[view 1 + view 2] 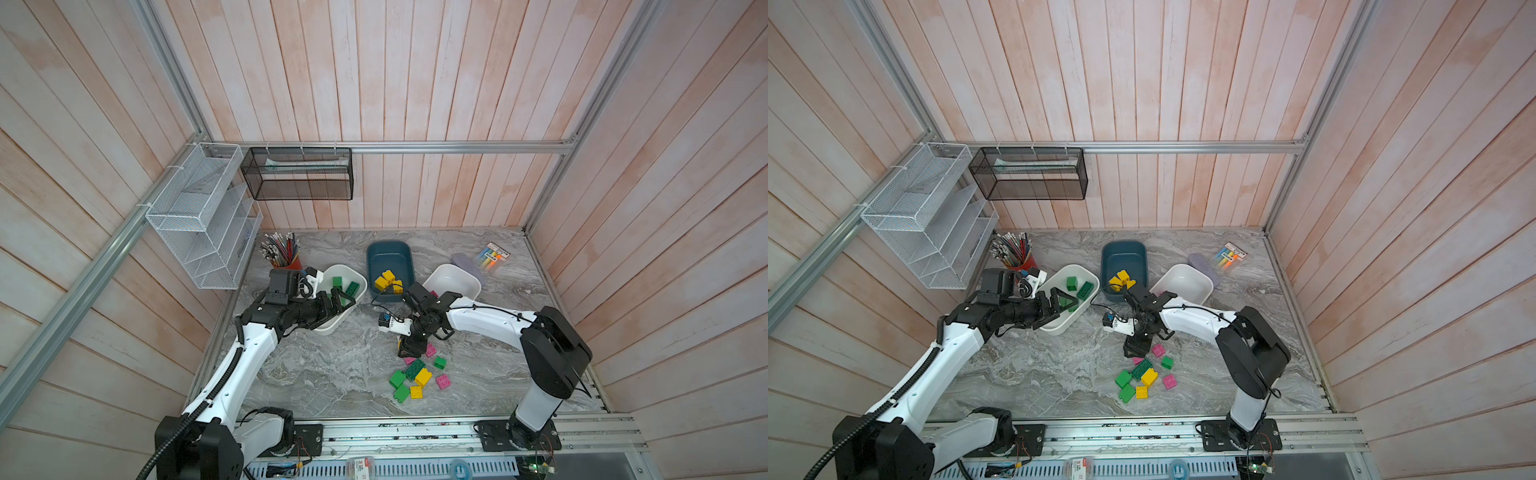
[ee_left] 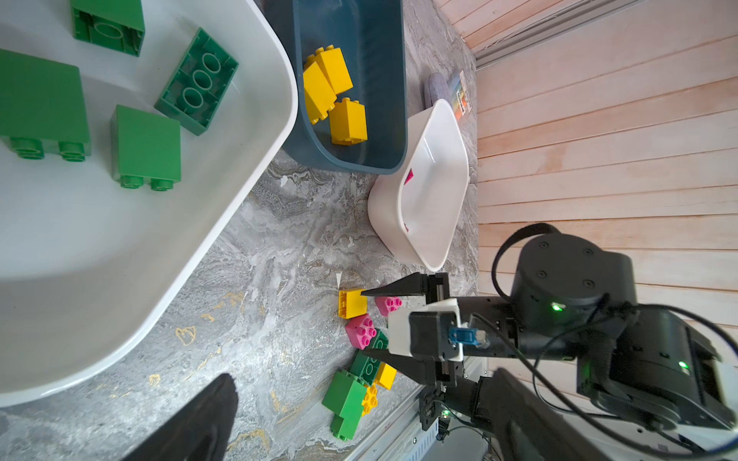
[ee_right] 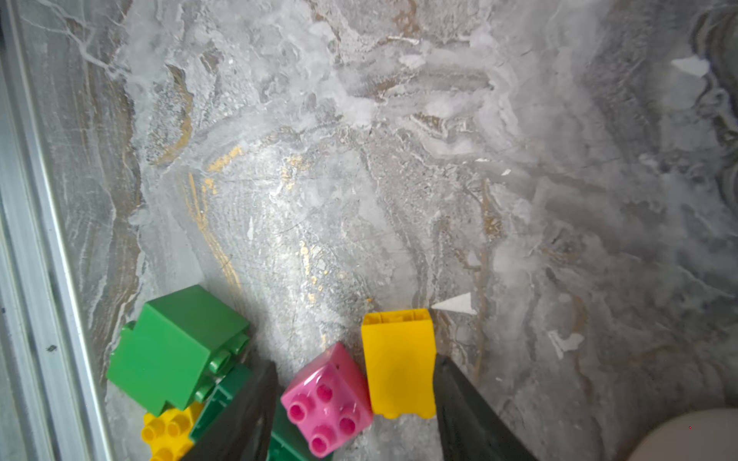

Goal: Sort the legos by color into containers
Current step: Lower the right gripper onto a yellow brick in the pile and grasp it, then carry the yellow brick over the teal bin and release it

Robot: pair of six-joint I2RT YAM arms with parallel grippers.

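Green, yellow and pink bricks (image 1: 419,376), part sorted into three tubs.
I count four green in the left white tub (image 2: 120,247), three yellow in the teal tub (image 2: 383,80), and pink slivers I cannot count in the right white tub (image 2: 435,167). Ten lie loose on the table (image 1: 332,374): four green, three yellow, three pink. My left gripper (image 1: 343,300) hangs wide open over the left white tub. My right gripper (image 3: 354,361) is down in the pile, fingers half apart around one yellow brick (image 3: 399,367) and one pink brick (image 3: 327,399), one finger against the yellow.
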